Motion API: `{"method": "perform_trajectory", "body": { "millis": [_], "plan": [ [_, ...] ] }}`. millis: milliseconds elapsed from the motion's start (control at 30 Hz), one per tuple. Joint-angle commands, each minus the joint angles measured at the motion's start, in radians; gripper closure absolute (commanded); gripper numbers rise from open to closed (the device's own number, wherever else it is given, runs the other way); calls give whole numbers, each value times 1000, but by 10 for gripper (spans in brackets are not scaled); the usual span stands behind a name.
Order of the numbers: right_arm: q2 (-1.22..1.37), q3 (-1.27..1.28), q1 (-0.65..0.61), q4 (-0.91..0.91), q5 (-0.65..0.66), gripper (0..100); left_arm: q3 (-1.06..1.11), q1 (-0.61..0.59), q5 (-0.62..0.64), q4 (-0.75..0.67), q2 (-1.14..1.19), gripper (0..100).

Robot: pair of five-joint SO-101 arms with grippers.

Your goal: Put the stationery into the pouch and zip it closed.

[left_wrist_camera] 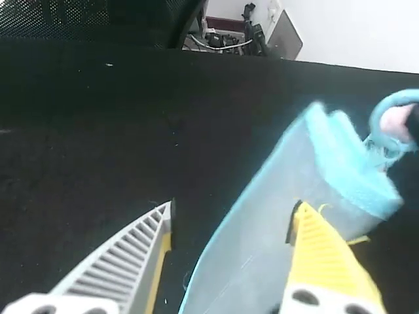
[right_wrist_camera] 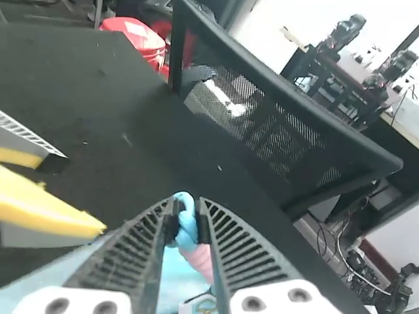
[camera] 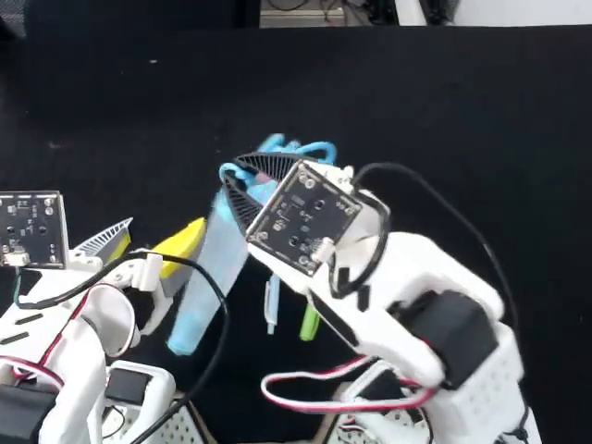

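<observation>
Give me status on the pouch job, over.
Left end effector open, astride pouch edge. Right end effector shut on pouch's blue end. White pen and green pen lie beside pouch, not inside.

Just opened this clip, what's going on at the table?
The right tool is shut on the far end of the blue pouch. The left tool is open at the pouch's side, not gripping it. A pale pen and a green pen lie on the black table beside the pouch, not yet inside.
</observation>
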Motion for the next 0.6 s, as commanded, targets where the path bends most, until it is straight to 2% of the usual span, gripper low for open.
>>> {"method": "perform_trajectory", "body": {
  "millis": [0,133,333,567],
  "plan": [
    [7,-137,-17,74,0,988,-128,-5,14,-12,-40,700],
    [7,-128,-15,95,2,988,-208,-5,55,-77,-107,697],
    [5,-102,-20,91,2,988,-114,-1,91,-104,-87,696],
    [5,-64,-20,91,2,988,-54,166,92,-133,-58,696]
  ]
}}
